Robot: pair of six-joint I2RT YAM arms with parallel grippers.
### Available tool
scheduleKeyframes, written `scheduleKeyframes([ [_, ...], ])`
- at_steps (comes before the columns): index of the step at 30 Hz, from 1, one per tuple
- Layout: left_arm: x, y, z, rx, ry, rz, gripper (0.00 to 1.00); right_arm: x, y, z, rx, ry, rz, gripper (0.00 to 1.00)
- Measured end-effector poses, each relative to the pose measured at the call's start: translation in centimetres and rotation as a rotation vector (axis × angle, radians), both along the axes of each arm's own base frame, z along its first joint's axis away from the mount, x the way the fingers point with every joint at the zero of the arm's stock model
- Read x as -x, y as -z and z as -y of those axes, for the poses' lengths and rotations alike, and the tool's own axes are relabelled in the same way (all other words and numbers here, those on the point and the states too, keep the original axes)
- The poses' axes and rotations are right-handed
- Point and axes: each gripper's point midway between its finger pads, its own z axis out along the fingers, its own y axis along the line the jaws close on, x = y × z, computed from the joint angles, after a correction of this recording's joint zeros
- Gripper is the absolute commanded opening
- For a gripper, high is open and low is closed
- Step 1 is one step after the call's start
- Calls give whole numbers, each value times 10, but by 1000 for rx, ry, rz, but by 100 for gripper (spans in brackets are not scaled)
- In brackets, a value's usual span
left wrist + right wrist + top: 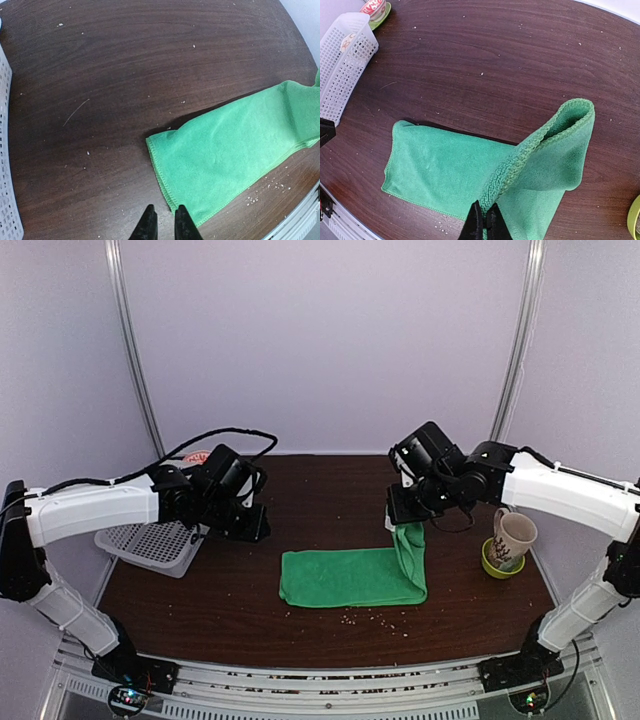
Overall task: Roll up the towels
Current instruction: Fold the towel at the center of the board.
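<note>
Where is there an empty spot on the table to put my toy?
The widest bare table is behind the green towel, between left gripper and right gripper. A narrow crumby strip runs in front. Crowded: white basket at left, mug at right.

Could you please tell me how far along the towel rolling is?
Done: the bright green cloth towel lies as a long strip. In hand: the right pincer is shut on its right end, lifted off the dark wooden table; the left pincer hovers empty near the left end. Left: no roll is formed yet.
</note>
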Motion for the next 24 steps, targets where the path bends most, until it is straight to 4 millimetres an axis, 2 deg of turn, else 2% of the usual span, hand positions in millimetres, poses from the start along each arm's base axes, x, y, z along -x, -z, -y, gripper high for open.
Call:
scheduleKeyframes([
  [9, 9, 26, -16, -54, -22, -40, 14, 8, 15, -39, 22, -82, -28, 0],
  [24, 17, 45, -27, -84, -44, -77, 13, 27, 55, -84, 59, -181, -97, 0],
])
